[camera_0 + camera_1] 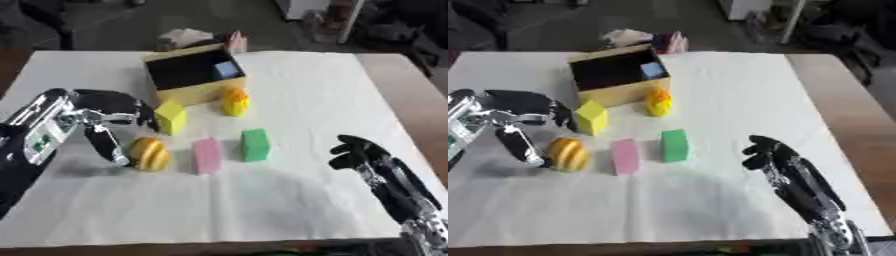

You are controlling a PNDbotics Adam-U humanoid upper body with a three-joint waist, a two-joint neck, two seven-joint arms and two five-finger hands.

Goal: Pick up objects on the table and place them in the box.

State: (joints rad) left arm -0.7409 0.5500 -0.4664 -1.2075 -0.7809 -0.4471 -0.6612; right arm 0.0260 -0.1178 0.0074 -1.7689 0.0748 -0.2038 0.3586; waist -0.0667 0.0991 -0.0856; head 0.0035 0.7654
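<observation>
**Left hand closes in on the striped orange piece**

The left hand [105, 122] reaches in from the left over the white-covered bench [332, 90], its fingers [112, 145] spread and bent downward beside the rounded orange-and-yellow object [150, 154]. One finger stands right against the object's left flank, while the others reach to the left side of the yellow block [171, 117] behind it. It looks as if nothing is enclosed yet, though the view is too soft to rule out light contact; I judge this as the approach before a grasp.

The open box [194, 75] sits at the far middle of the bench, its mouth facing up. A blue piece [227, 69] already lies inside. Just before the box sits a small yellow-orange object [234, 101]. Nearer, a pink block [206, 155] and a green block [255, 144] stand side by side, apart from each other.

The right hand [776, 160] idles at the lower right, its fingers relaxed and holding nothing, well clear of the pieces.
</observation>
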